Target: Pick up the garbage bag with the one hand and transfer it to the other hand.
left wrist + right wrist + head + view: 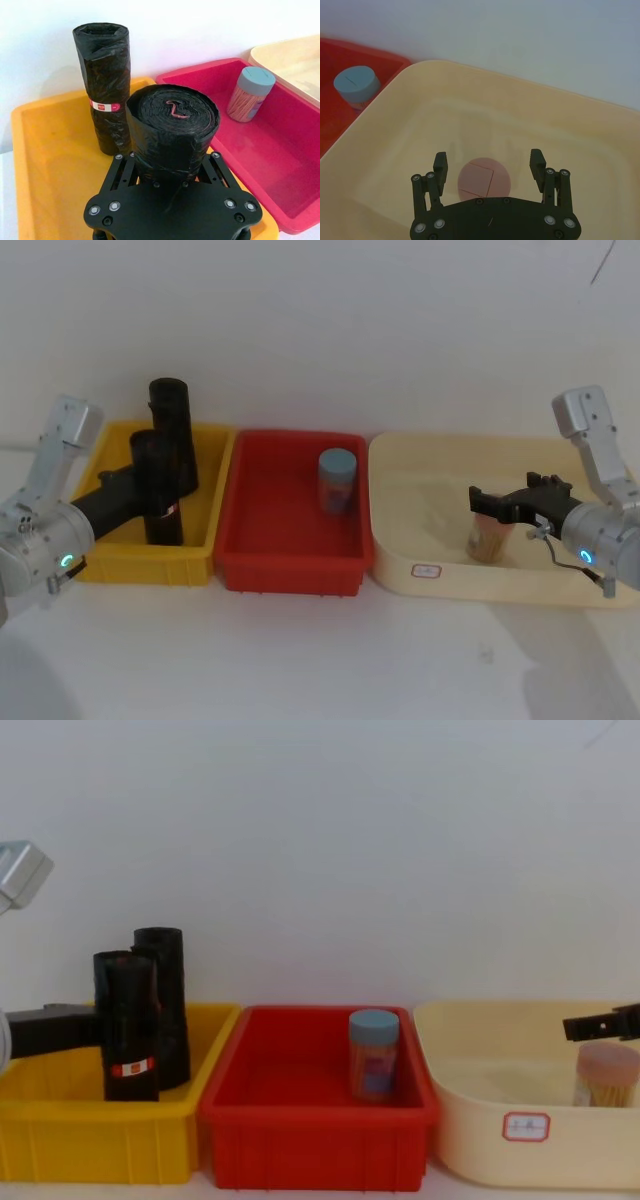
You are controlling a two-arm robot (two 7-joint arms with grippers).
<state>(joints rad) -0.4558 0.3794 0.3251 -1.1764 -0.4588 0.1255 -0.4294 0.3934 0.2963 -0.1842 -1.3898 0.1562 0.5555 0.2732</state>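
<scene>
The garbage bag [160, 490], a black roll with a red-and-white label low on its side, stands upright in the yellow bin [120, 565]. It also shows in the chest view [126, 1020]. My left gripper [150, 488], on the arm with the green-lit ring, reaches in from the left and is shut on the garbage bag's middle [172, 130]. The bag hides the fingertips in the left wrist view. My right gripper [488, 504], on the arm with the blue-lit ring, hangs open [488, 161] over the cream basin [420, 540], far from the bag.
A second black roll [103, 85] with a small red-white tag stands just behind the held one. The red bin [290, 565] in the middle holds a blue-lidded jar [337, 480]. A pink-lidded jar [484, 178] sits in the basin under my right gripper.
</scene>
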